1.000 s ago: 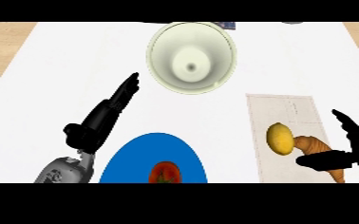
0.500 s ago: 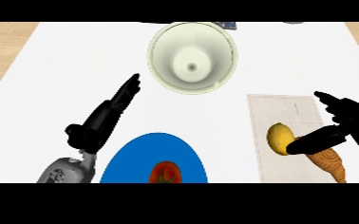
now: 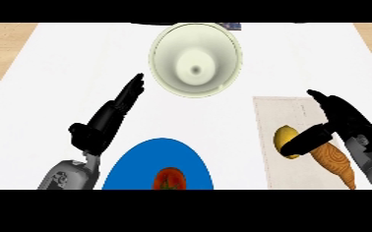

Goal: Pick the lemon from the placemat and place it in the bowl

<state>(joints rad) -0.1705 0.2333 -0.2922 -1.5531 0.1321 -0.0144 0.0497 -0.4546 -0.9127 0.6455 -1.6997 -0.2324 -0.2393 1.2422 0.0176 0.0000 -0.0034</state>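
We're at a kitchen counter [image 3: 73, 59]: white top with a bowl [image 3: 195, 59], blue plate [image 3: 145, 162], placemat [image 3: 280, 113] and food.

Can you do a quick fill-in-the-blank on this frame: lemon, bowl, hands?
1. The lemon lies on the ____, not in the bowl.
2. The robot's ____ hand is at the lemon.
3. The left hand has straight fingers and holds ____.
4. The tomato sits on a ____ plate.

Missing words: placemat; right; nothing; blue
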